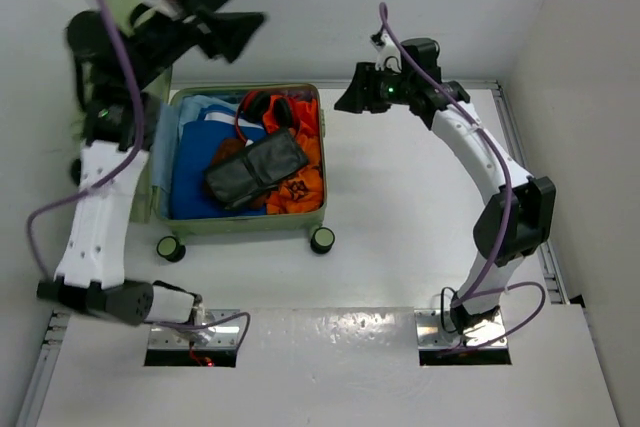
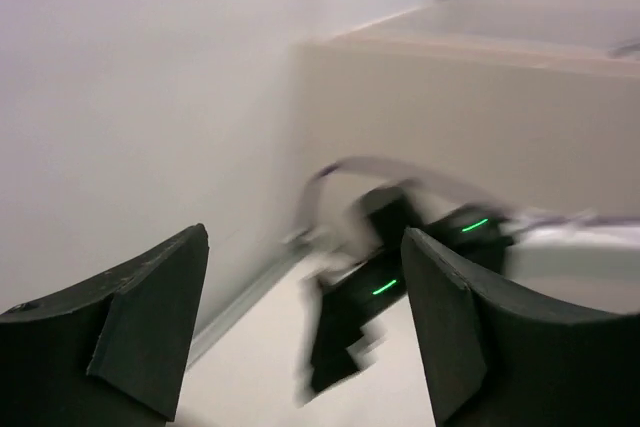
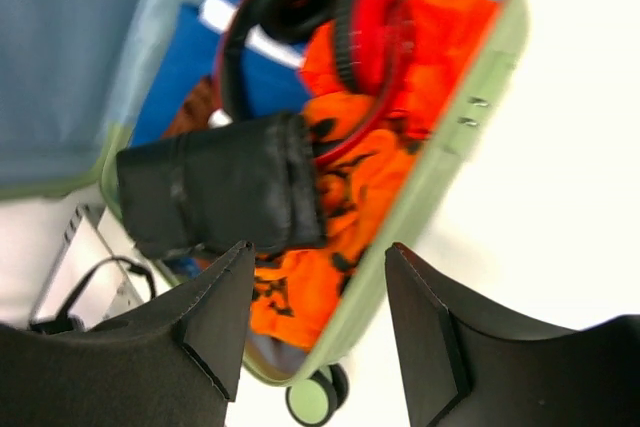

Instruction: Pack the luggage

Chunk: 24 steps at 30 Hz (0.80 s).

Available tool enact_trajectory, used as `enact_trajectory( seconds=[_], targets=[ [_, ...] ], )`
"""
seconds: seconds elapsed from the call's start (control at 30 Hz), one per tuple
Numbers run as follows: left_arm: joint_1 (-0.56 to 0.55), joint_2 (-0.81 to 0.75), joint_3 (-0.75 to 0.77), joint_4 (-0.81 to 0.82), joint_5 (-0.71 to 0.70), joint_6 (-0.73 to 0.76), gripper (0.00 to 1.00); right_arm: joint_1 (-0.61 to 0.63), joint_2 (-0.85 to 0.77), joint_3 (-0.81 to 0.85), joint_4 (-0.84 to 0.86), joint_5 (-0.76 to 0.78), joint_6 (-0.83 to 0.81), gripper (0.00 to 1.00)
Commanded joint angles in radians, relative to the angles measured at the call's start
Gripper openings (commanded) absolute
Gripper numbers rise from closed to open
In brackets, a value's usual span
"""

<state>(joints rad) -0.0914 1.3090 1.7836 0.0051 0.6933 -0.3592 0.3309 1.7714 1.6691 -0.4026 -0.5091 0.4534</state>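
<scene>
The luggage [image 1: 250, 225], a pale-green suitcase, lies open left of centre. It holds a blue cloth [image 1: 195, 162], an orange garment [image 1: 300, 182], a black pouch [image 1: 255, 169] and red-and-black headphones [image 1: 265, 107]. My left gripper [image 1: 250, 3] is raised high above the case's far left corner, open and empty. In the left wrist view this gripper [image 2: 305, 327] faces the wall and the blurred right arm [image 2: 375, 287]. My right gripper [image 1: 345, 100] hovers open and empty just right of the case's far right corner. The right wrist view has that gripper [image 3: 320, 317] over the green rim [image 3: 440, 162], pouch [image 3: 220, 187] and headphones [image 3: 300, 7].
The case's lid with light-blue lining [image 3: 70, 47] stands along its left side, mostly behind my left arm. Two black caster wheels [image 1: 322, 239] stick out at the near edge. White walls close the table at the back and both sides. A metal rail [image 1: 520, 147] runs along the right.
</scene>
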Motion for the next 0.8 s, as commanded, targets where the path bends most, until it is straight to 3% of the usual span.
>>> enact_trajectory(
  seconds=[0.0,0.07,0.13,0.33,0.47,0.6,0.63,0.77],
  targets=[
    [-0.229,0.143,0.254,0.178,0.034,-0.246,0.8,-0.047,0.025,-0.008,-0.007,-0.003,0.051,0.55],
    [-0.281,0.203,0.475,0.072,-0.035,-0.186,0.8,-0.061,0.028,-0.015,-0.013,0.018,0.073,0.54],
    [-0.266,0.242,0.566,0.033,-0.1,-0.175,0.82,-0.069,0.026,-0.026,-0.022,0.04,0.071,0.54],
    [-0.231,0.075,0.43,0.07,-0.135,0.086,0.84,-0.07,-0.006,-0.124,-0.028,0.073,0.062,0.54],
    [-0.231,0.006,0.43,0.007,-0.303,0.146,0.84,-0.066,0.0,-0.124,-0.041,0.05,0.036,0.54],
    [-0.202,-0.098,0.36,-0.196,-0.671,0.258,0.86,-0.066,-0.03,-0.088,-0.11,0.024,-0.013,0.55],
    [-0.18,-0.131,0.253,-0.218,-0.834,0.284,0.86,-0.063,-0.042,-0.069,-0.166,0.005,-0.027,0.55],
    [-0.117,-0.244,0.036,-0.377,-1.139,0.338,0.86,0.002,-0.13,-0.045,-0.252,-0.159,-0.126,0.63]
  ],
)
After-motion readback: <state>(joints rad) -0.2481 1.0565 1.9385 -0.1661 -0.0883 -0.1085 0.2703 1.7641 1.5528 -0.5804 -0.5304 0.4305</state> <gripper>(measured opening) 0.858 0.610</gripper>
